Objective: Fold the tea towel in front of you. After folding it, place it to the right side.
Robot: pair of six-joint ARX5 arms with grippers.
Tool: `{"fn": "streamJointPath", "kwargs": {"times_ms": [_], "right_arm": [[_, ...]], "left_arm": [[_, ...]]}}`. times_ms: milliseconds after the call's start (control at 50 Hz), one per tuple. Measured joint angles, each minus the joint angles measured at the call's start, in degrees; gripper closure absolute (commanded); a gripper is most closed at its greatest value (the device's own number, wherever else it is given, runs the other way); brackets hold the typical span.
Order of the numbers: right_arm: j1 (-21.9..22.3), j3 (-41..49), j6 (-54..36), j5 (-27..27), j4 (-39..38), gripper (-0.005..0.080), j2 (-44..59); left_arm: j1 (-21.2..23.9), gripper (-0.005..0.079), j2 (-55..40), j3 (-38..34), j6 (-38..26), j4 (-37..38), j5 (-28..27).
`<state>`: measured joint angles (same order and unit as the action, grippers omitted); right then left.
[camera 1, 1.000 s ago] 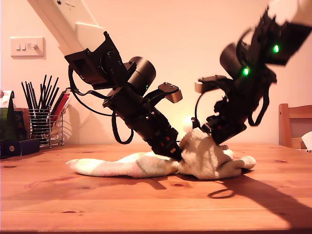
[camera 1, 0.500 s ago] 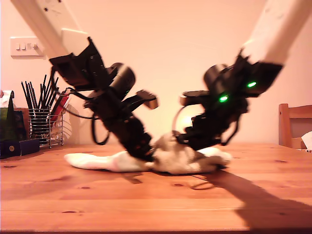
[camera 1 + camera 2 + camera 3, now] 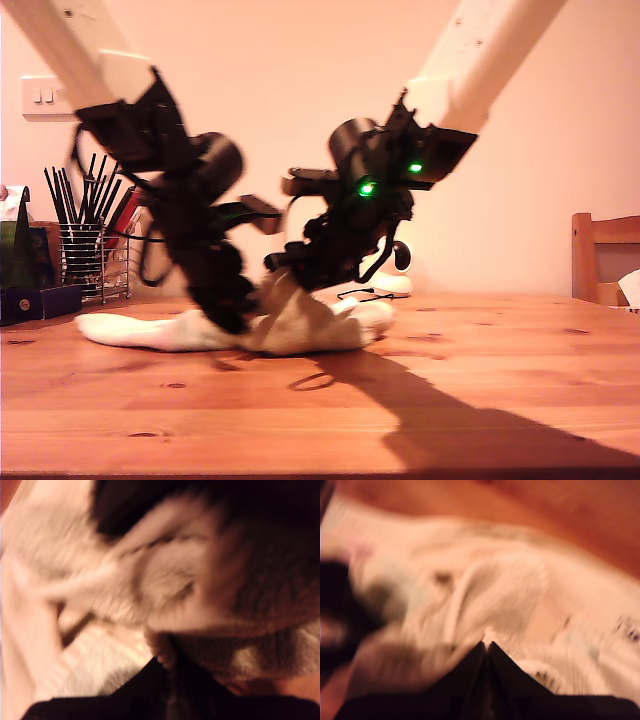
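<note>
The tea towel is a cream, bunched cloth on the wooden table, with a flat tail running toward the exterior view's left. Two black arms meet over its raised heap. One arm's gripper comes down from the exterior view's left, and the other arm's gripper from the exterior view's right. The blurred wrist views do not show which arm is which. My first gripper is shut with tea towel cloth pinched at its tips. My second gripper is likewise shut on the tea towel.
A wire holder of pencils and a dark blue box stand at the exterior view's left. A wooden chair is at the exterior view's right edge. A white object sits on the table behind the towel.
Both arms have swept toward the exterior view's left, dragging the bunched towel with them across the table. The heap now lies left of the table's middle.
</note>
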<state>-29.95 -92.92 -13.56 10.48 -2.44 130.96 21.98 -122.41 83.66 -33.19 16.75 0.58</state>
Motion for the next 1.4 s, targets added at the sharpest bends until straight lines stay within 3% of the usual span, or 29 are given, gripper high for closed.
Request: {"fn": "streamJointPath", "kwargs": {"times_ms": [220, 460, 800, 1100, 1400], "right_arm": [[-0.4, -2.5, 2.9, 4.0, 1.2, 0.0764, 0.0], [-2.0, -8.0, 3.2, 4.1, 1.1, 0.0764, 0.0], [-3.1, -15.0, -0.2, 4.0, 14.9, 0.0764, 0.0], [-1.6, -20.2, -8.7, -2.0, 29.4, 0.0764, -5.2], [2.3, -20.2, -11.9, -6.9, 33.6, 0.0764, -14.5]], "left_arm": [[-4.2, 0.0764, 0.7, 0.0, 3.3, 2.2, 1.0], [-8.2, 0.0764, 1.7, -0.2, 6.0, 4.3, 0.6], [-6.2, 0.0764, 9.4, -1.0, 5.9, 1.9, 0.0], [-6.1, 0.0764, 17.0, -0.8, 3.0, -1.0, 1.3], [-5.7, 0.0764, 16.9, 3.8, 1.9, -0.5, 2.8]]}}
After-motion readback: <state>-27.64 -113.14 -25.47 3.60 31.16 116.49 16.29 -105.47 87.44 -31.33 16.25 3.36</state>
